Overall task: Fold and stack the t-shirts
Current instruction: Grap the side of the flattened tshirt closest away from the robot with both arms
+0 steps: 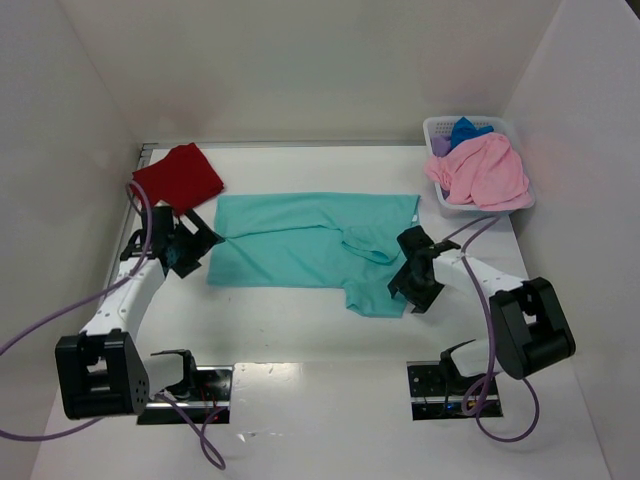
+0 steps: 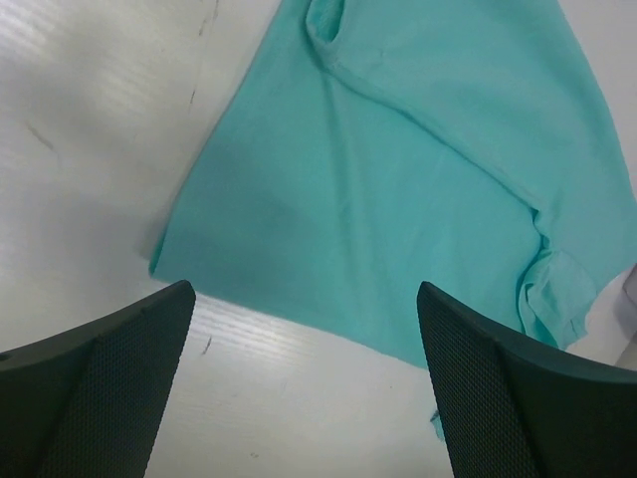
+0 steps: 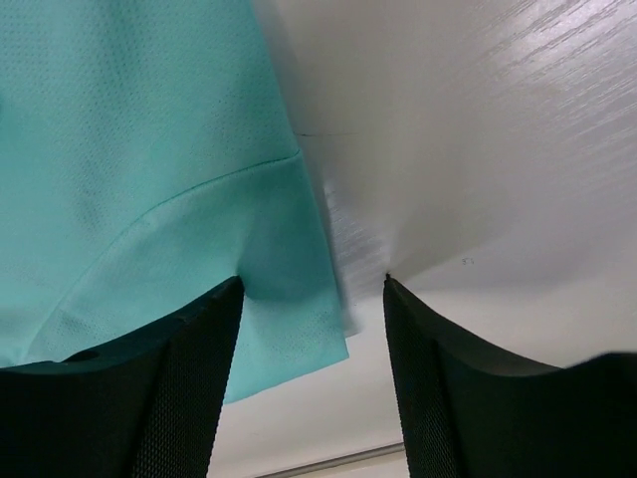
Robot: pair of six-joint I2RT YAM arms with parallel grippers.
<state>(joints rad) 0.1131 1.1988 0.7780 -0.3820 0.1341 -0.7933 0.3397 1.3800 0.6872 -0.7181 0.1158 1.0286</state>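
A teal t-shirt (image 1: 300, 245) lies spread flat at the table's middle, one sleeve folded in and one sticking out at the near right. A dark red t-shirt (image 1: 178, 177) lies folded at the back left. My left gripper (image 1: 203, 243) is open at the teal shirt's left edge. In the left wrist view the gripper (image 2: 304, 339) has bare table between its jaws, and the teal shirt (image 2: 398, 169) lies just beyond. My right gripper (image 1: 407, 272) is open at the near-right sleeve. In the right wrist view the gripper (image 3: 311, 289) has the sleeve's hem corner (image 3: 289, 299) between its jaws, ungripped.
A white perforated basket (image 1: 438, 126) stands at the back right with a pink shirt (image 1: 485, 170) draped over it, and blue (image 1: 466, 130) and purple (image 1: 441, 146) shirts inside. White walls enclose the table on the left, back and right.
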